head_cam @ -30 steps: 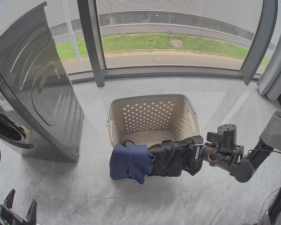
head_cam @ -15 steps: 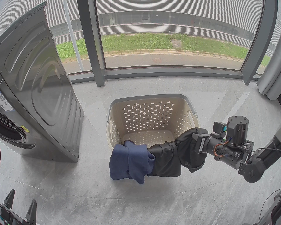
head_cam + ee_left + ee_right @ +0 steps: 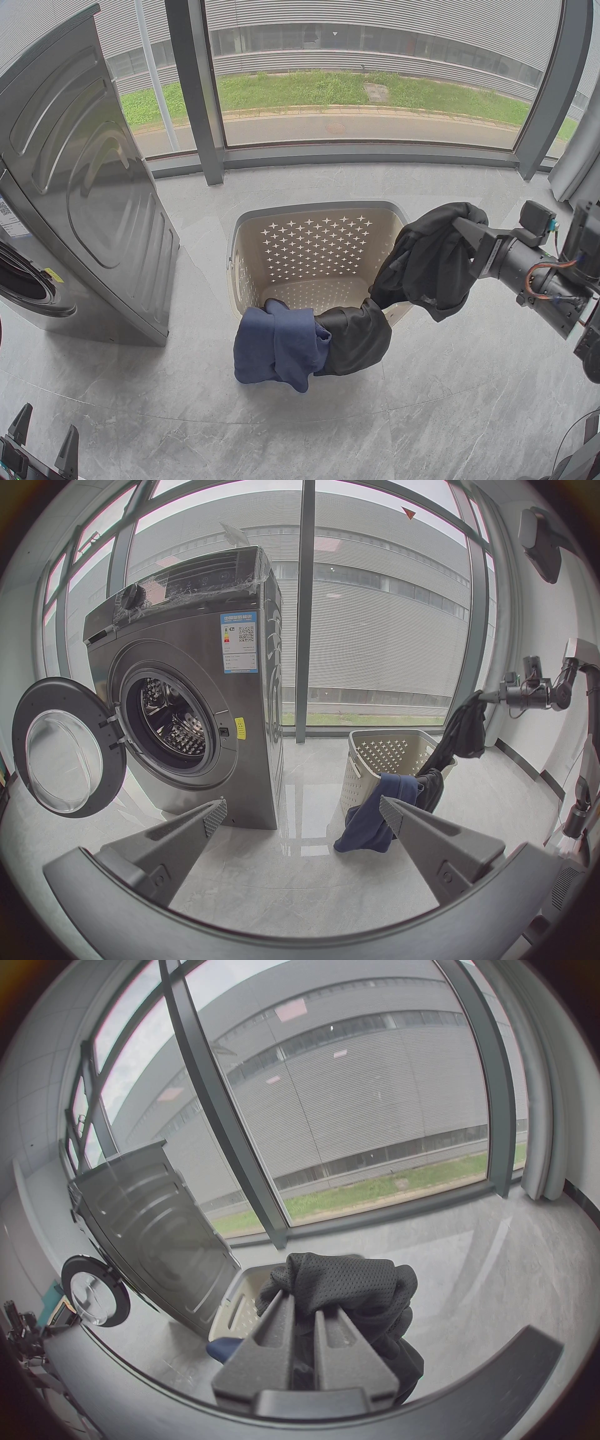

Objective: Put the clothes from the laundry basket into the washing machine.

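**Q:** Head view: whereabouts of the load?

**A:** Pinched in right gripper [image 3: 465, 231], black garment [image 3: 431, 269], raised beside basket [image 3: 250, 262]. Tail draped over near rim, touching blue garment [image 3: 275, 350] hung on same rim. Lift higher until tail clears rim, to avoid dragging blue garment or basket; then swing left toward washer [image 3: 94, 187]. Glossy grey tiled floor [image 3: 375, 425]; window wall [image 3: 350, 81] behind, curtain [image 3: 578, 169] at right.

**Q:** Left wrist view?

**A:** Well above floor, left gripper [image 3: 300, 805], jaws spread, holding nothing. Round door [image 3: 62, 749] swung wide, drum [image 3: 169, 720] open to view. Aim for centre of mouth; push bundle well in.

**Q:** Right wrist view?

**A:** Jaws pressed together on mesh fabric, bunched above fingers [image 3: 281, 1329]. Grip apparently deep, probably secure. Keep clamped until inside drum.
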`<state>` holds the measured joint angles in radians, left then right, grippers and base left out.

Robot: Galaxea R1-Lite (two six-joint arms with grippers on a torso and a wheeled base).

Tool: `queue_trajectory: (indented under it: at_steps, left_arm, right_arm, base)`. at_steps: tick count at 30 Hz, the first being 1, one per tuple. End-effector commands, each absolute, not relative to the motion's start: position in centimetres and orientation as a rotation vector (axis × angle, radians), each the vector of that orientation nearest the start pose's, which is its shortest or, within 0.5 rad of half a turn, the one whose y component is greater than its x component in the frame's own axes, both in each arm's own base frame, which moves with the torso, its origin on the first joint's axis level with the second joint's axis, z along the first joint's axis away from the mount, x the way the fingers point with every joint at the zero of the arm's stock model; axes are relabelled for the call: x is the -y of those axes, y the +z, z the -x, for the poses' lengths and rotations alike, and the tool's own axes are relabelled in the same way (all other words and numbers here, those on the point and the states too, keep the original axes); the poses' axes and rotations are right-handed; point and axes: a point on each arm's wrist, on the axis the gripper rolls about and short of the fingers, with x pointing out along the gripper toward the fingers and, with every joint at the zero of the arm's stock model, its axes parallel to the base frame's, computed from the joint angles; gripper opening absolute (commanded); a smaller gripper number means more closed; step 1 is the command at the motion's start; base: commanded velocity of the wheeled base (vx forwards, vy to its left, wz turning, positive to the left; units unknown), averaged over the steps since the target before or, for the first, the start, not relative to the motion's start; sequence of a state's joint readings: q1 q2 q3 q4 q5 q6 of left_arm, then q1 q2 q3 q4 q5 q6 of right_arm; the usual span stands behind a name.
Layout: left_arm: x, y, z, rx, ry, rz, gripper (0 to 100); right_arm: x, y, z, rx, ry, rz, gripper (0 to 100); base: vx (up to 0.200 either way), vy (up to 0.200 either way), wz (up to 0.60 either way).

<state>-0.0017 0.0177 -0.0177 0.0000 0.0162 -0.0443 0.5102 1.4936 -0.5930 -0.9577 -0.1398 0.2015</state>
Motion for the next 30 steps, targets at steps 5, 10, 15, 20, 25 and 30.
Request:
queue_trajectory:
  at_steps: [5, 10, 15, 20, 25, 30]
  left_arm:
    - [0.0, 7.6, 2.3, 0.0, 0.015, 0.038, 100]
    - [0.0, 7.6, 2.3, 0.0, 0.015, 0.04, 100]
    - [0.0, 7.6, 2.3, 0.0, 0.015, 0.048, 100]
    - [0.0, 7.6, 2.3, 0.0, 0.015, 0.048, 100]
    - [0.0, 7.6, 2.3, 0.0, 0.015, 0.048, 100]
    - [0.0, 7.6, 2.3, 0.0, 0.015, 0.048, 100]
  right_arm:
    - [-11.0, 23.5, -19.0, 0.097, 0.412, -0.238, 0]
    - [-11.1, 22.7, -18.6, 0.074, 0.427, -0.233, 0]
    - [-11.2, 22.1, -18.2, 0.052, 0.442, -0.224, 0]
    - [-11.5, 22.1, -18.0, 0.053, 0.459, -0.228, 0]
    - [-11.3, 22.4, -17.7, 0.077, 0.463, -0.237, 0]
    - [-11.3, 22.3, -17.7, 0.073, 0.461, -0.235, 0]
  base:
    - [-0.08, 0.0, 0.0]
    - [-0.2, 0.0, 0.0]
    - [-0.08, 0.0, 0.0]
    - [0.0, 0.0, 0.0]
    - [0.0, 0.16, 0.0]
    - [0.0, 0.2, 0.0]
